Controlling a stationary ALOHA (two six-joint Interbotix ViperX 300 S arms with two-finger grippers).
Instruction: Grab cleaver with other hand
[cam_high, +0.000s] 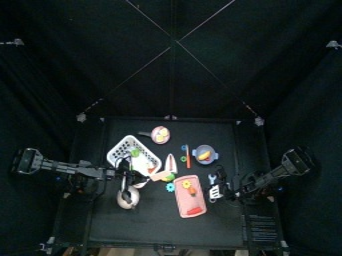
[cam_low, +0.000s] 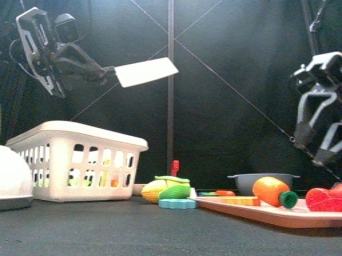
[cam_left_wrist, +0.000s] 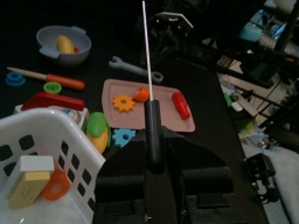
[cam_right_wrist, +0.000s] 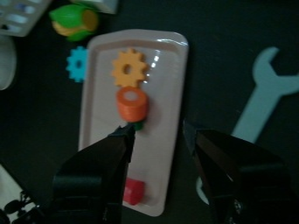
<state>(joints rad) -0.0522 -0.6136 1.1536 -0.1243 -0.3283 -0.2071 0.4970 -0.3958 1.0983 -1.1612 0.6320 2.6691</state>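
The cleaver (cam_low: 147, 72) has a pale flat blade and a black handle, and it is held high above the table at the left. My left gripper (cam_low: 100, 72) is shut on its handle (cam_left_wrist: 152, 131); in the left wrist view the blade (cam_left_wrist: 145, 44) shows edge-on as a thin line. My right gripper (cam_right_wrist: 163, 166) hangs open at the right (cam_low: 321, 110), well away from the cleaver. It is just right of a pink cutting board (cam_right_wrist: 135, 114) that carries a carrot (cam_right_wrist: 131, 105) and a yellow gear (cam_right_wrist: 128, 66).
A white basket (cam_low: 78, 158) with toy food stands at the left. The pink board (cam_high: 190, 196) lies front right. A blue bowl (cam_high: 203, 154) sits behind it, and a pale wrench (cam_right_wrist: 267, 92) lies beside the board. Small toys (cam_low: 171, 192) lie in the middle.
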